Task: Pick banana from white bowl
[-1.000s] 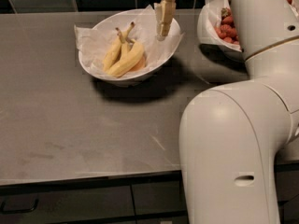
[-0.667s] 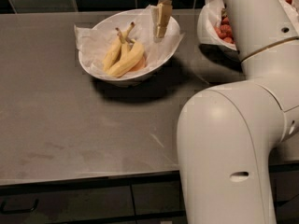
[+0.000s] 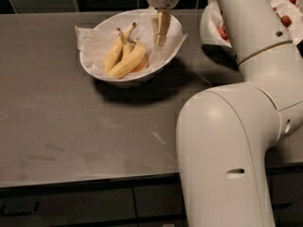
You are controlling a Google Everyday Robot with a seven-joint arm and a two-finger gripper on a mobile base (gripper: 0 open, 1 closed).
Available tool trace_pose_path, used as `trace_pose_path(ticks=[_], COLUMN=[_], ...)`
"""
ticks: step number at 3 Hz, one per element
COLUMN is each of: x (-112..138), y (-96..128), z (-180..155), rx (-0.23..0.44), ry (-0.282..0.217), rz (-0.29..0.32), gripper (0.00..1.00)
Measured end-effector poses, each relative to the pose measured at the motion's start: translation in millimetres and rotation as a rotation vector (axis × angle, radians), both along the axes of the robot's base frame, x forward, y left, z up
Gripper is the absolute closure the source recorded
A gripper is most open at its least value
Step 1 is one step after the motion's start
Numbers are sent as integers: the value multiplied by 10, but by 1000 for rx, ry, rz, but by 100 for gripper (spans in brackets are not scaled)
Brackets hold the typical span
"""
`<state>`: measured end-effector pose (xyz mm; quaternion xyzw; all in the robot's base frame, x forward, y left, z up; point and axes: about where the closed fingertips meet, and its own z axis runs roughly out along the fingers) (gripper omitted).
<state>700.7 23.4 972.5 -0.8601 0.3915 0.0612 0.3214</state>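
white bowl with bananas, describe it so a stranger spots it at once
At the back of the grey counter, the white bowl sits under the claw. Paper-lined, it holds bananas; the other bowl, behind the arm, holds red berries.

- No writing, label, brand, number or sign can be read anywhere from here.
- The gripper (image 3: 161,32) hangs at the back, over the right inner side of the white bowl (image 3: 94,66); its pale casing shows no lettering.
- Just left of the gripper, the banana (image 3: 125,60) and the bowl's crinkled paper are unprinted.
- Right of and in front of the gripper, the white arm (image 3: 222,150) shows only small dark holes and a slot.
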Motion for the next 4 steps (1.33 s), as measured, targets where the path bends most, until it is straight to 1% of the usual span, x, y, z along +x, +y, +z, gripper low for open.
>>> trace_pose_path(ticks=[1, 2, 3, 4], x=[-70, -89, -81, -73], y=[13, 97, 195, 194], z=[-121, -220, -322, -371], rx=[-6, -15, -6, -2], ry=[44, 65, 84, 97], rz=[22, 58, 90, 84], gripper=[0, 0, 0, 12])
